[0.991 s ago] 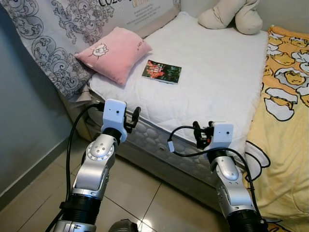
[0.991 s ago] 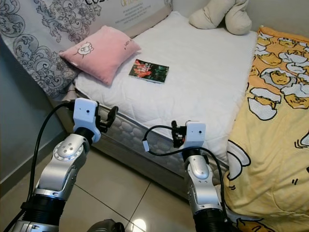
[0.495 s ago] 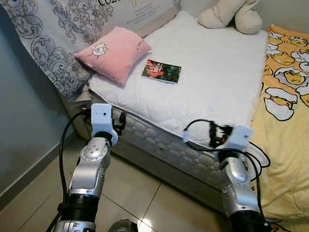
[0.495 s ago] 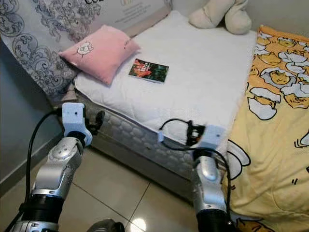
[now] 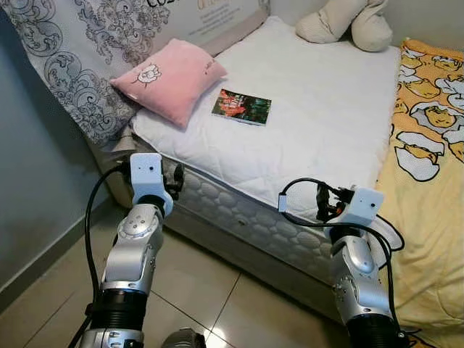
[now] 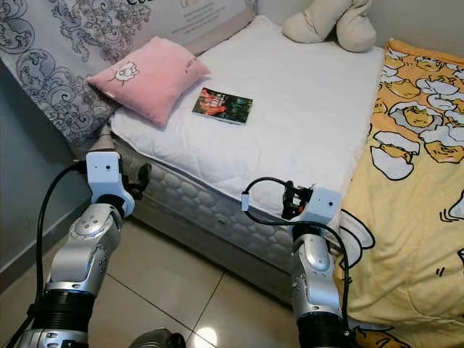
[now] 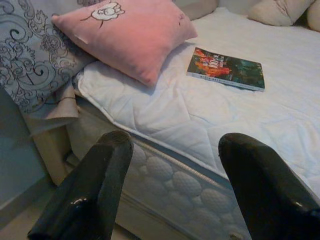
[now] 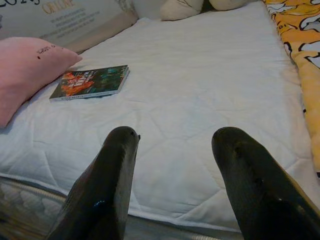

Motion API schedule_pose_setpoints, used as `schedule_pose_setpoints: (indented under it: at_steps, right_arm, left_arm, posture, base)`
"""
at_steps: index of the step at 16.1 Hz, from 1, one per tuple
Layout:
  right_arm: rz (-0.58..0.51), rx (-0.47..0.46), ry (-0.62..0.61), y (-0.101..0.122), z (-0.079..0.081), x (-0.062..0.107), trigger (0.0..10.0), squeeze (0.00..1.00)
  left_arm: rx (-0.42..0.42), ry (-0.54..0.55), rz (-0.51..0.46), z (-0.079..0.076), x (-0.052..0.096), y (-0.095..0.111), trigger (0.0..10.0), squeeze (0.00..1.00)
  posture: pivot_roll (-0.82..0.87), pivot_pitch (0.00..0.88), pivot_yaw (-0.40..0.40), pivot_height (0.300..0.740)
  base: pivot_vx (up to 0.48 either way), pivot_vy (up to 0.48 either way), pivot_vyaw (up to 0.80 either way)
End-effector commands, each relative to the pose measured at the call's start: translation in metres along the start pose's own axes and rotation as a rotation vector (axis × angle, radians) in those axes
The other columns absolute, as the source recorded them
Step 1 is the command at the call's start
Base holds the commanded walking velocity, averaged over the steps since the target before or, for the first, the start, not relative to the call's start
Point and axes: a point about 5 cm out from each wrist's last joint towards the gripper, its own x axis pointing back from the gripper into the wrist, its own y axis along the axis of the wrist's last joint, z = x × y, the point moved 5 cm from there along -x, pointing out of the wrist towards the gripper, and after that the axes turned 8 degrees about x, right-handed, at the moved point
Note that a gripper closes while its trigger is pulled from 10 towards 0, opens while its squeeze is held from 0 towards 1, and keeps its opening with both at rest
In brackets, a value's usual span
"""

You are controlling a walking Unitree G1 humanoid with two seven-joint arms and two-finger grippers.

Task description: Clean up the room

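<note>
A book [image 5: 242,106] with a dark, colourful cover lies flat on the white mattress [image 5: 319,109], just right of a pink pillow [image 5: 168,78]. My left gripper [image 7: 172,145] is open and empty, held at the mattress's near left corner, below the pillow. My right gripper [image 8: 175,137] is open and empty too, low at the mattress's near edge, with the book [image 8: 90,81] ahead of it to the left. Both arms are raised in front of the bed.
A cream plush toy [image 5: 346,22] sits at the far end of the mattress. A yellow cartoon-print blanket [image 5: 428,145] hangs over the bed's right side. A patterned grey sheet [image 5: 72,65] leans at the left. Tiled floor [image 5: 210,297] lies below.
Both arms have spread apart since a second ago, the left one moving left and lower, the right one moving right. In the last half second they barely moved.
</note>
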Motion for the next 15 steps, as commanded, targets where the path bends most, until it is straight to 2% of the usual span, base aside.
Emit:
schedule_pose_setpoints:
  at_steps: [1, 6, 13, 15]
  right_arm:
    - [-0.015, 0.017, 0.020, 0.006, 0.005, -0.004, 10.0, 0.00]
    - [-0.021, 0.015, 0.017, 0.008, 0.005, -0.006, 10.0, 0.00]
    - [-0.022, 0.019, 0.025, 0.009, 0.007, -0.007, 10.0, 0.00]
    - [-0.020, 0.018, 0.028, 0.008, 0.009, -0.008, 10.0, 0.00]
  left_arm:
    - [-0.007, -0.012, -0.033, -0.005, -0.005, 0.011, 10.0, 0.00]
    - [-0.044, -0.012, -0.051, -0.008, -0.008, 0.019, 10.0, 0.00]
    - [-0.050, -0.035, -0.064, -0.016, -0.012, 0.022, 10.0, 0.00]
    - [-0.023, -0.057, -0.084, -0.018, -0.013, 0.027, 10.0, 0.00]
  posture:
    - [0.03, 0.000, -0.015, 0.724]
    - [0.03, 0.000, -0.013, 0.724]
    - [0.02, 0.000, -0.009, 0.724]
    - [0.02, 0.000, -0.005, 0.724]
  base:
    - [0.000, 0.000, 0.00]
    - [0.000, 0.000, 0.00]
    - [0.000, 0.000, 0.00]
    - [0.000, 0.000, 0.00]
